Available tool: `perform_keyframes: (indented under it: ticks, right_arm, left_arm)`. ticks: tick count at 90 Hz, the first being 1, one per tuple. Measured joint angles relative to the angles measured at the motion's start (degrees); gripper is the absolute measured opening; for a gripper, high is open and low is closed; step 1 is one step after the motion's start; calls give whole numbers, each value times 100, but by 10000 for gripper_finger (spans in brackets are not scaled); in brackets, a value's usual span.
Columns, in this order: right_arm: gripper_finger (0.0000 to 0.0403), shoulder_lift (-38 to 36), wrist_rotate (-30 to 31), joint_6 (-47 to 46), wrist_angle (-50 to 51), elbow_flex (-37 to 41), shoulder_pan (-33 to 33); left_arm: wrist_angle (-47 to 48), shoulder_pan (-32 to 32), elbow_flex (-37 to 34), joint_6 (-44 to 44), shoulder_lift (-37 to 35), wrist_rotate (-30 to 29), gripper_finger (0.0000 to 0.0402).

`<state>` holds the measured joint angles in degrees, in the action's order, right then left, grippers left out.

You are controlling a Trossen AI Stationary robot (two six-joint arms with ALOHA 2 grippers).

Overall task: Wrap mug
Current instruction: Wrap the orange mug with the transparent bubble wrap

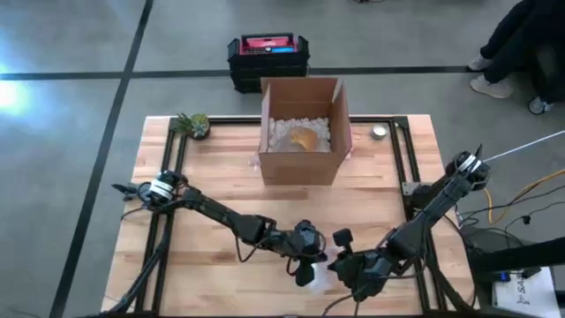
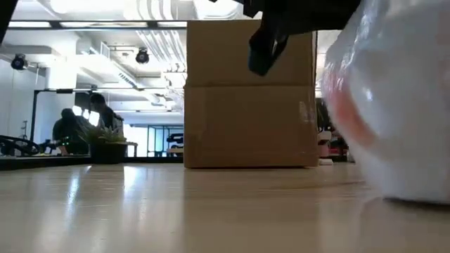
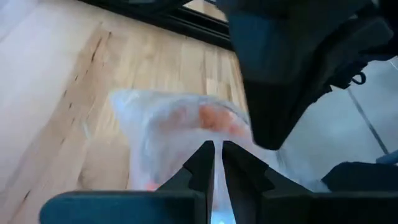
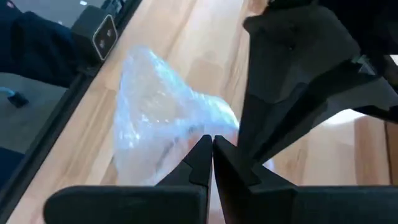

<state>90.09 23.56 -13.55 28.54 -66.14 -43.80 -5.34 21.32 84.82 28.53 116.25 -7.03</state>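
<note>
Plastic bubble wrap [image 4: 155, 106] pinched by both grippers' fingers, no readable writing

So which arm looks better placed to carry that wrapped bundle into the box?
Probably the left. Both the left end effector and right end effector are shut on the bubble wrap, but the left arm lies more directly below the cardboard box.
</note>
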Motion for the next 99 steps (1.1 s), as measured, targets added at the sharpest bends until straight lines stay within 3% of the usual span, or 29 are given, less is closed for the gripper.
perform_keyframes:
  ticks: [27,68,99]
  right_arm:
    - [0,89,-318,69,-588,-12,235]
    - [0,1176,-1160,-145,-86,-40,774]
    - [0,1265,-1369,-87,-149,-26,894]
  left_arm:
    - [530,8,-7,3,-250,4,20]
    - [1918,416,-23,386,-748,-245,20]
    - [1312,616,-513,651,-544,-160,20]
